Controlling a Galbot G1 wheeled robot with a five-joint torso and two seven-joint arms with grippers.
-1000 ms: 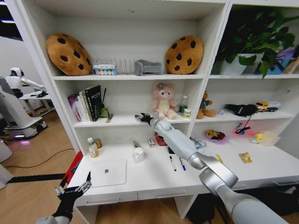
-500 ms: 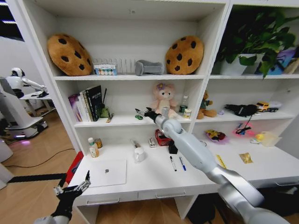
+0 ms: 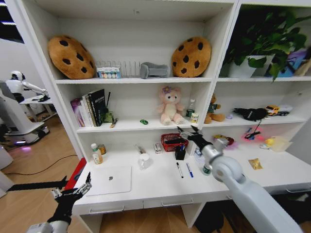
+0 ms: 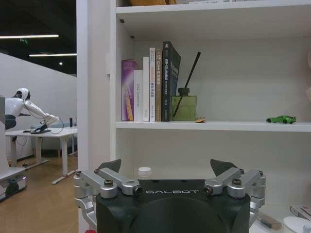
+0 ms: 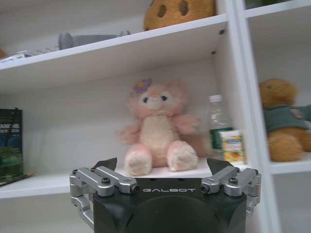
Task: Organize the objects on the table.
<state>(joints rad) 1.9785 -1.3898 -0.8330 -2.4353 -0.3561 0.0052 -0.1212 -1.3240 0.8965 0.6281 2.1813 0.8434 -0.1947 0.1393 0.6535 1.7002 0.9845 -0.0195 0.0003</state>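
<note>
Your right gripper (image 3: 187, 131) hung empty, jaws wide, above the table (image 3: 160, 187); its wrist view caught the pink plush (image 5: 156, 127). Left gripper (image 3: 73, 191) idled wide, well above table height.

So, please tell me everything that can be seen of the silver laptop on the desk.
The laptop is thin and silver, metal by its look, with rounded corners and a small dark logo in the middle of its lid. It is closed and lies flat on the left part of the white desk, near the front edge. Nothing rests on it; the left tool hangs open higher up, not touching.
</note>
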